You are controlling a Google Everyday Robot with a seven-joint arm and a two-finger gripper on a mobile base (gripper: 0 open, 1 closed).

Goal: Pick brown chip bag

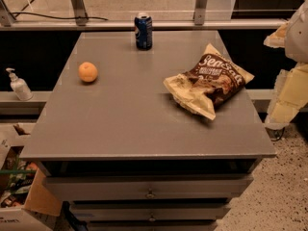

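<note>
A: While the brown chip bag [208,81] is lying crumpled on the table [130,124], on the side nearest the gripper [288,95], what is the pick calling for?

B: The gripper is hanging just off the table's side edge, apart from the bag and touching nothing I can see. It is standing wide open, and it is not carrying anything. I am judging that the approach is not yet begun. I would be coming down from above, aiming at the puffed dark middle rather than the flat sealed ends. Then I would be pinching across a raised fold, since a crinkly bag is likely to be slipping or caving under a shallow bite.

A: What is crowding it?

B: Very little. One corner of the bag is sitting close to the table edge on the gripper's side, so the way inward is looking short. The arm is already high enough to be clear of that edge. Beyond the bag from the gripper, bare table is stretching to the orange [88,72], well apart. The blue can [143,31] is standing upright by the back edge, also well apart from the bag. Nothing is hanging over the bag, so a straight lift is looking free.
</note>
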